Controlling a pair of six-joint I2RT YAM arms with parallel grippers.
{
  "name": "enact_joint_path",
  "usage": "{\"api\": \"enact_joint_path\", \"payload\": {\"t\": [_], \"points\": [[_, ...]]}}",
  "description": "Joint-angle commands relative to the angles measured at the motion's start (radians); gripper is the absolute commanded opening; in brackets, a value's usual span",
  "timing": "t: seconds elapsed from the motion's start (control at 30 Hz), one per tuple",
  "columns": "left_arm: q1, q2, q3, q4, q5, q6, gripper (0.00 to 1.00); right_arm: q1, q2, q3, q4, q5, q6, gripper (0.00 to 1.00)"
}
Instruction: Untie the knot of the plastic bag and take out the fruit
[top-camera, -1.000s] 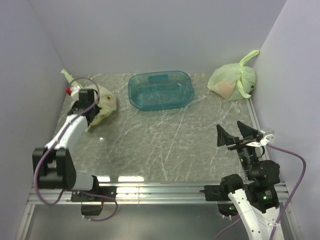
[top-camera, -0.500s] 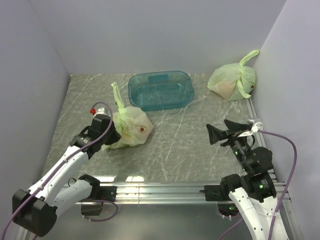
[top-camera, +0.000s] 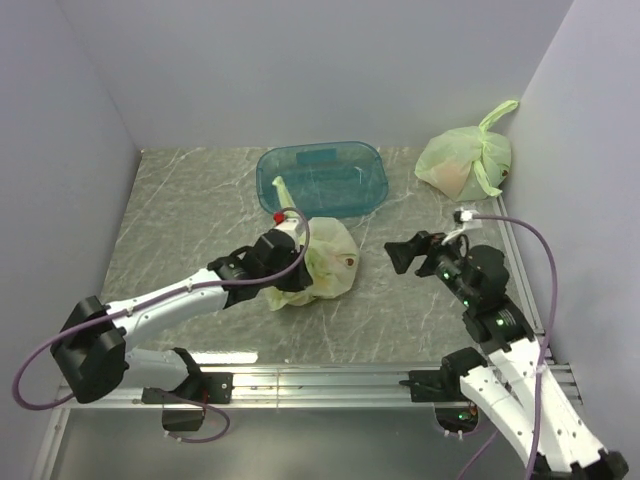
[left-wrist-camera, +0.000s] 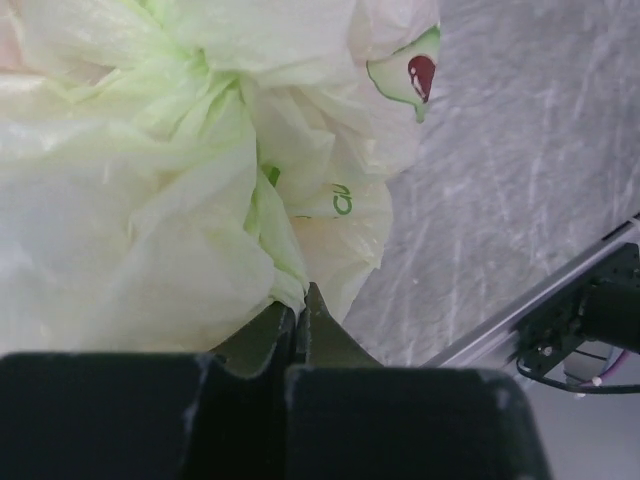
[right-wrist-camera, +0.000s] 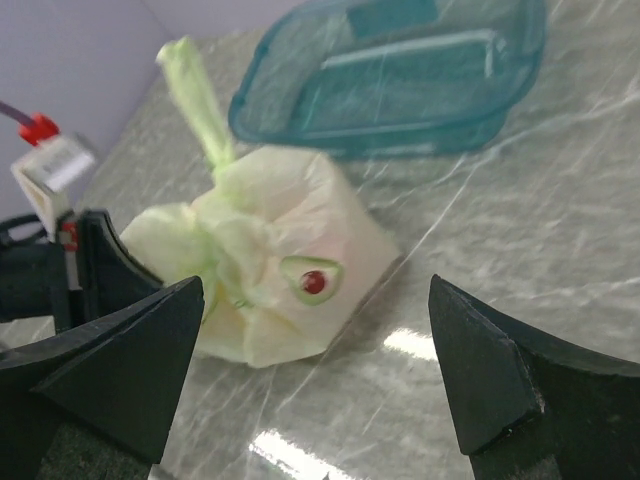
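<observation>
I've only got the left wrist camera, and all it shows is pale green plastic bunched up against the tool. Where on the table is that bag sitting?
Observer: The plastic bag lies mid-table, just in front of a teal tub.
Operator: Which way does the tie point?
Observer: The knot ends in a thin tail that rises from the bag's far side, toward the tub.
Operator: And the other arm?
Observer: The right tool is open, off to the bag's right and not touching it.
</observation>
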Motion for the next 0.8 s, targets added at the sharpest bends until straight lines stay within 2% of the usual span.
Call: {"api": "enact_joint_path", "payload": {"t": [0.0,0.13,0.17,0.23,0.27,0.33,0.37,0.43,0.53,0.67,0.77], "points": [[-0.044,-0.043,0.003,0.075,-0.059,0.027,0.01,0.107,0.087,0.041,0.073,0.042,0.031,1.00],[-0.054,-0.158,-0.106,0.082,-0.088,-0.054,0.03,0.227,0.257,0.086,0.098,0.118,-0.006,1.00],[-0.056,-0.211,-0.124,0.076,-0.099,-0.083,0.13,0.242,0.286,0.097,0.101,0.131,-0.017,1.00],[-0.056,-0.265,-0.161,0.043,-0.124,-0.107,0.26,0.290,0.363,0.127,0.124,0.146,-0.049,0.98],[-0.056,-0.313,-0.166,0.033,-0.130,-0.122,0.41,0.305,0.384,0.136,0.131,0.149,-0.058,0.96],[-0.056,-0.351,-0.162,0.004,-0.145,-0.131,0.57,0.342,0.440,0.159,0.162,0.152,-0.087,0.90],[-0.057,-0.373,-0.152,-0.005,-0.150,-0.134,0.68,0.354,0.457,0.172,0.167,0.154,-0.095,0.87],[-0.054,-0.375,-0.105,-0.034,-0.171,-0.127,0.71,0.376,0.495,0.190,0.174,0.149,-0.121,0.78],[-0.054,-0.311,-0.025,-0.074,-0.206,-0.087,0.67,0.425,0.530,0.216,0.185,0.140,-0.156,0.72],[-0.050,-0.202,0.065,-0.099,-0.263,-0.042,0.60,0.448,0.578,0.212,0.208,0.122,-0.173,0.68],[-0.035,-0.125,0.108,-0.115,-0.291,-0.028,0.59,0.451,0.621,0.195,0.292,0.108,-0.169,0.67]]}}
